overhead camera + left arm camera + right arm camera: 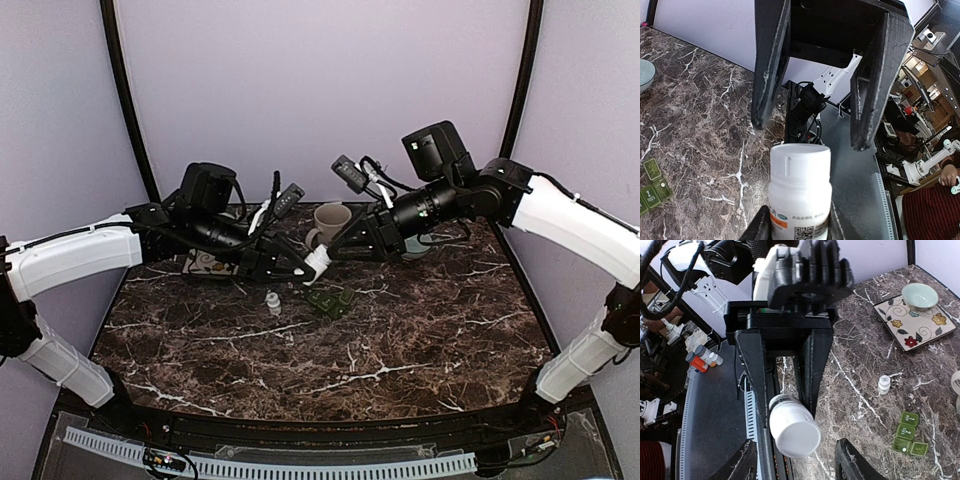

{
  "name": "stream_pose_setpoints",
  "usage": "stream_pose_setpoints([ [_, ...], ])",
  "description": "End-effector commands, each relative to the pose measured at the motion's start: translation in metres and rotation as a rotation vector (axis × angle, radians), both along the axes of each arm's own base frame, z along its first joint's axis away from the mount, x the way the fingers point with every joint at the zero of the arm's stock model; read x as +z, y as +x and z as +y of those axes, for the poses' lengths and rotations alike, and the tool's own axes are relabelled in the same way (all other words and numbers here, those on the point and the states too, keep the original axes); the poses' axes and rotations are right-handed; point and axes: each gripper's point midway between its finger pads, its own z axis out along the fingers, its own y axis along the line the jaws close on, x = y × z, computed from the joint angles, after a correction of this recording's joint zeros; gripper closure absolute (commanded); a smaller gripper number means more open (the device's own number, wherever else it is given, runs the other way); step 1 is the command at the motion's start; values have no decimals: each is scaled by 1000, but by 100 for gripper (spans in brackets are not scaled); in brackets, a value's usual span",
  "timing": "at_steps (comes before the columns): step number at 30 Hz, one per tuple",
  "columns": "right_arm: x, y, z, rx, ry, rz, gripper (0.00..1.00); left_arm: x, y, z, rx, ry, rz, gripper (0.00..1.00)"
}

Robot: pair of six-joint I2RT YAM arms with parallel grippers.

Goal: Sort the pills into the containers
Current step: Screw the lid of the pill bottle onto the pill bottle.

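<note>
— Which fingers have the white pill bottle (pixel 800 190)?
— The left fingers (pixel 751 375) are closed on its body. They hold it off the marble tabletop (pixel 420 340), with its cap (pixel 797 436) pointed at the other arm.
— And the right fingers (pixel 767 65)?
— Half open, gripping nothing. Their tips stand on either side of the cap, apart from it.
— What lies on the tabletop, starting nearest the arm bases?
— A small white bottle (pixel 272 300) stands upright. Near it, to its right in the top view, is a green pill organiser (pixel 332 300).
— Farther back?
— A flower-patterned square plate (pixel 915 322) lies partly under the left arm, with a pale green bowl (pixel 919 294) on it. A beige mug (pixel 330 220) stands near the back wall, behind the meeting fingers.
</note>
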Motion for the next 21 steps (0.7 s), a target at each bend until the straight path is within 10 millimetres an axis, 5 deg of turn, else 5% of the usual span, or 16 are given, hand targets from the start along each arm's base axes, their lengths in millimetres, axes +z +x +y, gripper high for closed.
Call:
stream_pose_setpoints([
  [1, 17, -9, 6, 69, 58, 36, 48, 16, -2, 1, -33, -40, -21, 91],
  [21, 8, -8, 13, 87, 42, 83, 55, 19, -3, 1, -59, -60, -17, 91],
])
